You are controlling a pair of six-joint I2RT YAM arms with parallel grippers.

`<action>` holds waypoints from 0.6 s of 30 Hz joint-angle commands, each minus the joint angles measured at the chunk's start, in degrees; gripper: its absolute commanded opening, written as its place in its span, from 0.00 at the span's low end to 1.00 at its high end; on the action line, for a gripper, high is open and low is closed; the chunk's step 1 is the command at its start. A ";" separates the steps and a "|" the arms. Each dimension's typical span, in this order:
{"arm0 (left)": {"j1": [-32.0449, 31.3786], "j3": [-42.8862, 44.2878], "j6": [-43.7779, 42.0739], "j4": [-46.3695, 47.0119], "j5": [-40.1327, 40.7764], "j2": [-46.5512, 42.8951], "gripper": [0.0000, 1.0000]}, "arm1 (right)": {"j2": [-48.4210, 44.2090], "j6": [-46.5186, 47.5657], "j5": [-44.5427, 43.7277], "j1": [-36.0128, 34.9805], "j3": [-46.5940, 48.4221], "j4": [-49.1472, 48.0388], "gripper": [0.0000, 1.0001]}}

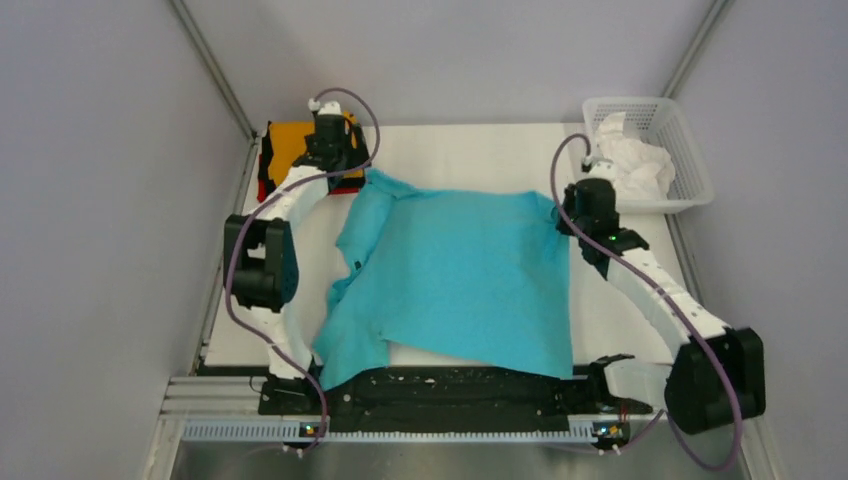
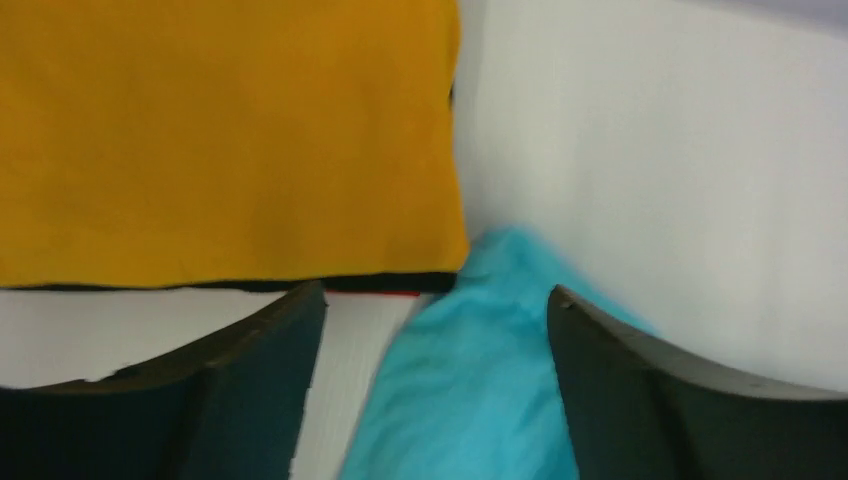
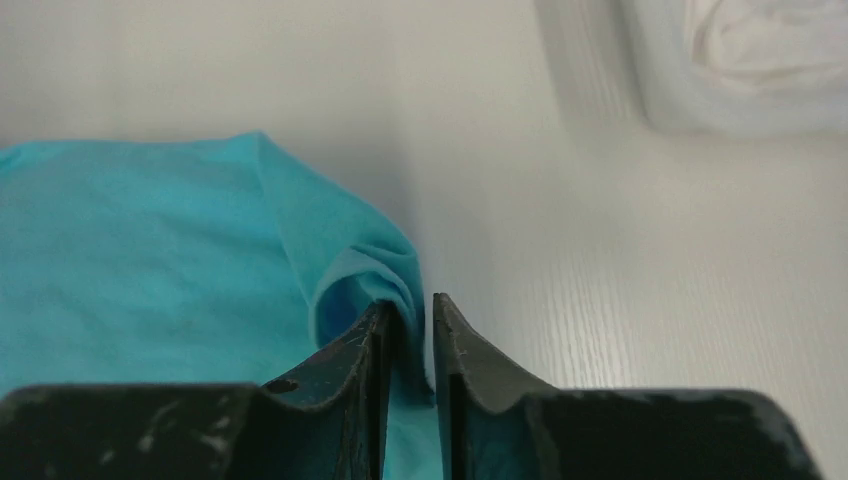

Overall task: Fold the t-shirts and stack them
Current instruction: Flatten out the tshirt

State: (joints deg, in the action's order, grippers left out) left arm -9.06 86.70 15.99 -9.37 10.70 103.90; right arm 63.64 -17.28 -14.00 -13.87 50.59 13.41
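Observation:
A teal t-shirt (image 1: 455,275) lies spread flat in the middle of the table. My left gripper (image 1: 350,168) is open at its far left corner. In the left wrist view the teal cloth (image 2: 470,380) runs between the spread fingers (image 2: 255,385) and is not pinched. My right gripper (image 1: 567,213) is at the far right corner, and in the right wrist view it (image 3: 411,302) is shut on a bunched fold of the teal t-shirt (image 3: 150,240). A folded stack with the orange t-shirt (image 1: 288,143) on top sits at the far left, and black and red edges (image 2: 300,286) show under it.
A white lattice basket (image 1: 690,203) stands at the far right with a crumpled white t-shirt (image 1: 635,163) in it, also in the right wrist view (image 3: 760,45). The teal shirt's near hem overhangs the black strip (image 1: 440,392) at the table's front edge. Grey walls stand on both sides.

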 commanded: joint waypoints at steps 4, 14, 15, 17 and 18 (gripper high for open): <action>0.56 1.02 2.63 -0.48 1.65 7.12 0.99 | 13.63 -3.98 -2.93 1.06 -1.61 -12.33 0.65; 0.36 -6.69 6.57 0.24 -9.83 -4.78 0.99 | 12.91 -4.41 13.82 0.98 1.47 -9.43 0.99; 0.30 -7.83 7.12 -0.47 -11.39 -5.64 0.99 | 13.18 -5.03 16.99 0.86 1.34 -9.33 0.99; 0.00 -10.45 8.21 -0.36 -14.31 -7.21 0.99 | 13.92 -5.74 21.16 0.24 0.52 -9.82 0.99; -0.26 -11.87 8.73 0.03 -15.50 -7.84 0.99 | 14.29 -5.78 22.07 -0.36 0.11 -9.84 0.99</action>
State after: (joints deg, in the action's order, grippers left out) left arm -8.73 79.42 21.56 -11.03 2.13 99.50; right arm 77.69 -21.47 -2.70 -13.26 50.68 5.15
